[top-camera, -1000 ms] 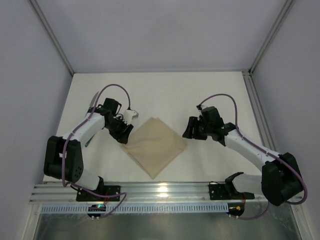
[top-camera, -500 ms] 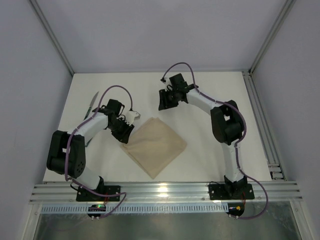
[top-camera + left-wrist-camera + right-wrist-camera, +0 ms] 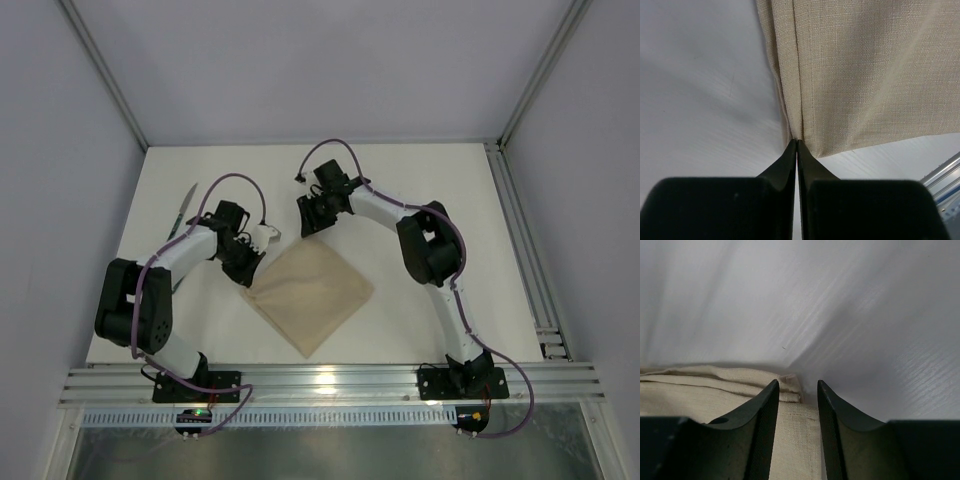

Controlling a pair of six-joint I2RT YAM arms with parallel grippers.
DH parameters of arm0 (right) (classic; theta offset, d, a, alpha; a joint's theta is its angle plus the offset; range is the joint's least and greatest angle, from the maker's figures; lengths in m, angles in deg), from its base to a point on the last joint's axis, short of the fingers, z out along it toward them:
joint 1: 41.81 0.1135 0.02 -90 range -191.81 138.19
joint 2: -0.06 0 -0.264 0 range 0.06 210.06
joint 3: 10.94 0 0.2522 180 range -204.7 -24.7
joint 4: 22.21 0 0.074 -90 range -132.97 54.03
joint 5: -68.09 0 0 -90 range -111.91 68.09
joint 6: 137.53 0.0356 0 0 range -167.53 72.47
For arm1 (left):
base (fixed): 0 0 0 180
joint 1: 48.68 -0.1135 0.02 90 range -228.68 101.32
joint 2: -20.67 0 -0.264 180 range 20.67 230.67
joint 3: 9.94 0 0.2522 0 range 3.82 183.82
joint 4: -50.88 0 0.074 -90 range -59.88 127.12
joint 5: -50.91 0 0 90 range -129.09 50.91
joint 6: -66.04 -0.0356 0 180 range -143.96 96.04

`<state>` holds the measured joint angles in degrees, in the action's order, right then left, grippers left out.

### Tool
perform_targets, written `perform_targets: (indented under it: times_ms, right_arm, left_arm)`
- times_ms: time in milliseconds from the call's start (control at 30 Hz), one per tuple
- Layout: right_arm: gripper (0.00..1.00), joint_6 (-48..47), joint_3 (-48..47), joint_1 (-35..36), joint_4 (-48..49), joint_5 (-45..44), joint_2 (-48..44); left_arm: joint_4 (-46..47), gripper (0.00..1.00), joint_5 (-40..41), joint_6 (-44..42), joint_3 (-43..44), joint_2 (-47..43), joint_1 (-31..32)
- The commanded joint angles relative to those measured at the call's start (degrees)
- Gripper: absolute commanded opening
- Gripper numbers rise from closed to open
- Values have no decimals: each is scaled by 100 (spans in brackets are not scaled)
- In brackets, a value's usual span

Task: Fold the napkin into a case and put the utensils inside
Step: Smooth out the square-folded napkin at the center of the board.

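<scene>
Napkin point(image 3: 312, 295) cloth, beige-tan and folded into layers, lies flat as a diamond a little left of the middle of the white table point(image 3: 420, 190), one corner towards the arm bases and one towards the far side.

At the far left, a slim utensil point(image 3: 186, 205) with a silver end lies along the table's left edge, well apart from the cloth. Its lower length passes behind the left arm, so its handle is mostly hidden.

The left gripper point(image 3: 249, 275) sits low at the napkin's left corner. In the left wrist view its fingers point(image 3: 782, 167) are pressed together with no gap, and their tips meet exactly where the hemmed fold of the cloth ends. Whether any fabric is caught between them cannot be told.

The right arm reaches across in a long arc to the napkin's far corner, where the right gripper point(image 3: 306, 226) hovers. In the right wrist view its fingers point(image 3: 762, 415) stand apart with the napkin's corner between them. The layered corner of the cloth reaches in past the left-hand finger, with bare table beyond.
</scene>
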<state>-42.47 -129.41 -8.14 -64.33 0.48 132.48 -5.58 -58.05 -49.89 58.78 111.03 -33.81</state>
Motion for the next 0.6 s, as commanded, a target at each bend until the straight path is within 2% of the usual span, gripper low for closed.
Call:
perform_targets:
  times_ms: [0,267,567]
  right_arm:
    - [40,-163,-191,52,-47,-24,108]
    - [32,-32,-313,52,85,-174,275]
    - [32,4,-349,140,-37,20,328]
  left_arm:
    - [16,0,50,-35,-64,-169,16]
    - [42,0,129,-52,-82,-204,16]
    - [104,0,191,-52,-82,-169,16]
